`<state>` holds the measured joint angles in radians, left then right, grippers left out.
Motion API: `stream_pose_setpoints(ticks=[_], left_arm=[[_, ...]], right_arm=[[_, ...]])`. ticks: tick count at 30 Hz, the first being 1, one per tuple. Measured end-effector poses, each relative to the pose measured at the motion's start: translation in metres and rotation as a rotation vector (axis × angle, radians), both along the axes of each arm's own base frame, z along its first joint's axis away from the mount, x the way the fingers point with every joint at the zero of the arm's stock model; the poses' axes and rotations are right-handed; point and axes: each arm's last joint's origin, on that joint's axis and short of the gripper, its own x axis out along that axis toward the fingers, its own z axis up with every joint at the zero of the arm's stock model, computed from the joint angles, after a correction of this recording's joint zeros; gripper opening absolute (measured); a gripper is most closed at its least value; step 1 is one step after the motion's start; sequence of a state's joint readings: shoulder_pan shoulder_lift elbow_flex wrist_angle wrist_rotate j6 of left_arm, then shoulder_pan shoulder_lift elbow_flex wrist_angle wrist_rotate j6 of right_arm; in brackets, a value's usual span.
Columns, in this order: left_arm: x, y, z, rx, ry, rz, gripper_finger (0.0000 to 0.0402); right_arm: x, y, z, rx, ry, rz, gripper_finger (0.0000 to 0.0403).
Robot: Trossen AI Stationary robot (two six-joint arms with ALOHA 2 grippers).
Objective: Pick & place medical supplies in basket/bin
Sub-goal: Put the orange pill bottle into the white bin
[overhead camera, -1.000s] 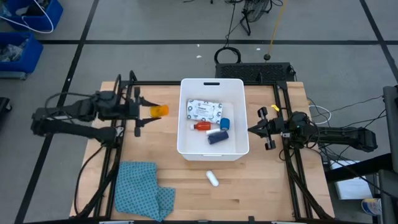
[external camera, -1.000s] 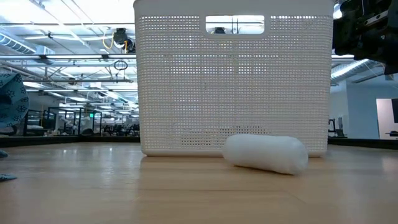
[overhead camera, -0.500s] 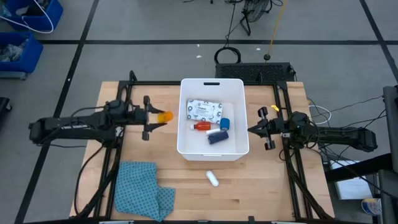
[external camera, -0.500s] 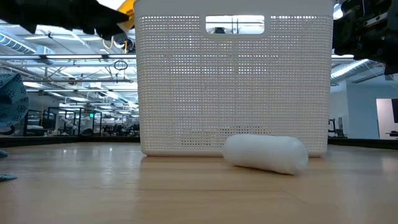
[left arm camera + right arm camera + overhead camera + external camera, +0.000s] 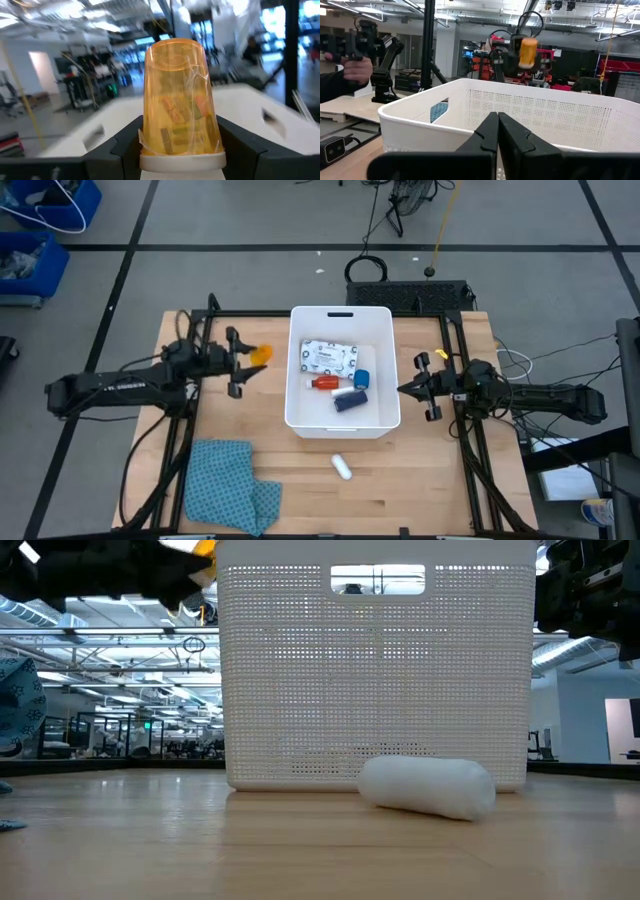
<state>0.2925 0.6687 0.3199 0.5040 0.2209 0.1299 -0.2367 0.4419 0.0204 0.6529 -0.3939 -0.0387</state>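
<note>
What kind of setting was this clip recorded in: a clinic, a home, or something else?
Most likely a robotics lab or workshop, not a clinic. A wooden table stands on a taped concrete floor, another robot arm sits on a bench beyond the white bin, and exposed ceiling rails and workstations fill the background.

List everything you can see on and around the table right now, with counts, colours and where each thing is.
Bin: one, white, table centre.
Printed packet: one, white, in bin.
Red bottle: one, in bin.
Tape roll: one, blue, in bin.
Strip: one, dark blue, in bin.
Cylinder: one, white, on table in front of bin.
Cloth: one, blue patterned, table's front left.
Pill bottle: one, orange, held left of bin.
Left gripper: jaws clamped on pill bottle.
Right gripper: shut, right of bin.
</note>
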Motion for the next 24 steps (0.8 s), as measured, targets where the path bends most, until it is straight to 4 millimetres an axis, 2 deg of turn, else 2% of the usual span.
stream_pose_setpoints(ticks=[6, 11, 16, 19, 24], left_arm=[[0.002, 0.006, 0.035, 0.023, -0.113, 0.032, 0.0205], [0.022, 0.012, 0.073, 0.039, -0.099, -0.015, 0.0208], [0.064, 0.025, 0.104, 0.034, 0.006, -0.069, 0.0202], [0.097, 0.035, 0.111, 0.002, 0.119, -0.109, 0.0202], [0.152, 0.05, 0.094, -0.084, 0.326, -0.211, 0.0211]], right_arm=[[0.0, 0.0, 0.0, -0.004, -0.002, -0.004, 0.0], [-0.001, 0.0, 0.003, -0.021, -0.031, -0.007, 0.0], [-0.001, 0.0, 0.003, -0.032, -0.033, -0.012, 0.0], [-0.001, 0.0, 0.003, -0.041, -0.035, -0.015, 0.0], [-0.001, 0.0, 0.003, -0.049, -0.038, -0.016, 0.0]])
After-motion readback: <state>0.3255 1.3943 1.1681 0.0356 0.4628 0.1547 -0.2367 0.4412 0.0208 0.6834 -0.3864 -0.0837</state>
